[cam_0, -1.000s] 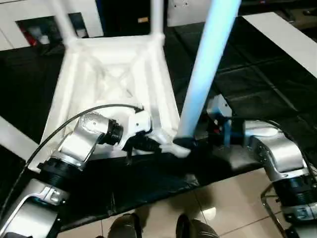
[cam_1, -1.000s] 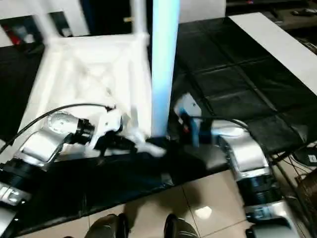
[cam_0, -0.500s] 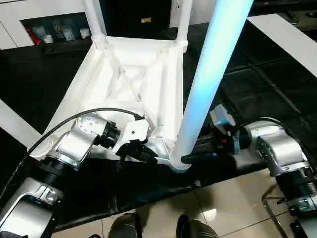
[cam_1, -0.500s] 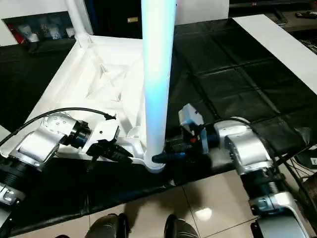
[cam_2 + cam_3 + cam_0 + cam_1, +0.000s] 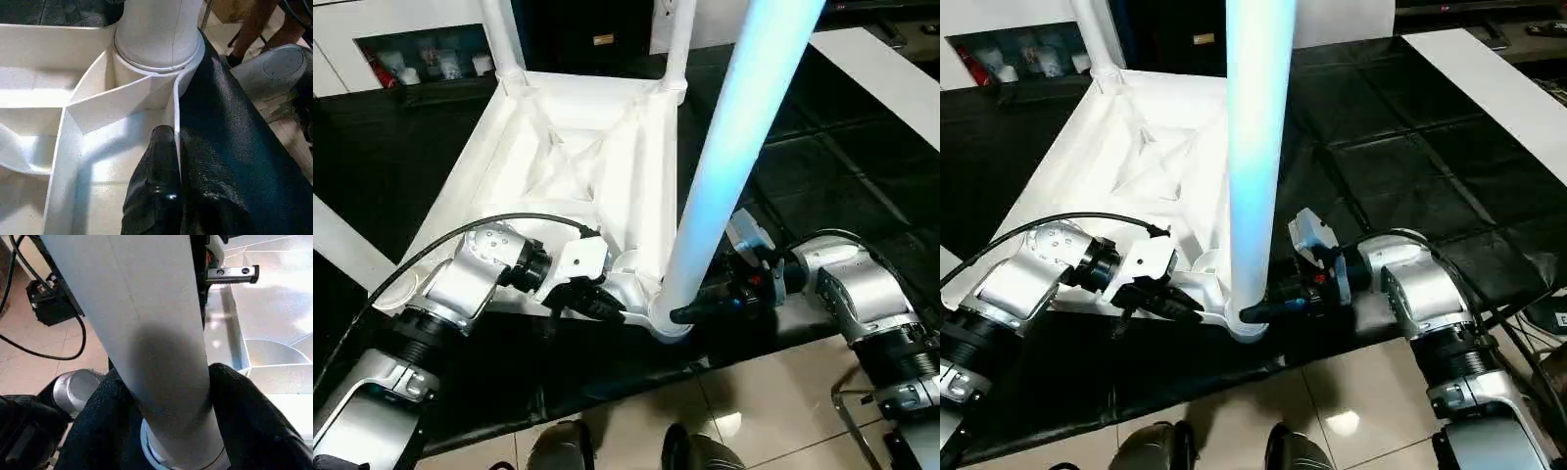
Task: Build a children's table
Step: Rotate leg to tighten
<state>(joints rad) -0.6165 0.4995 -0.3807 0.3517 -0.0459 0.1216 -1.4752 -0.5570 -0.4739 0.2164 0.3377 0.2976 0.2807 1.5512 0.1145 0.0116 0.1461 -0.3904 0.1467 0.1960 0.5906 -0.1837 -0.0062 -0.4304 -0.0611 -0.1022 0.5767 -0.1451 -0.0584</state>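
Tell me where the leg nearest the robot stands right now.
The near leg stands in the tabletop's near right corner socket, between the left gripper and the right gripper.

White plastic table top (image 5: 573,166) inverted on black mat, ribbed underside up, near leg (image 5: 724,166) upright in 5 o'clock corner socket (image 5: 159,41), two far legs (image 5: 501,34) seated at 11 and 1 o'clock corners.

We see a white table top (image 5: 568,166) with white ribs, a leg (image 5: 724,166) tinted pale blue, black fingers (image 5: 156,196) — all on black matting (image 5: 1400,147), beige tiles (image 5: 773,392) below.
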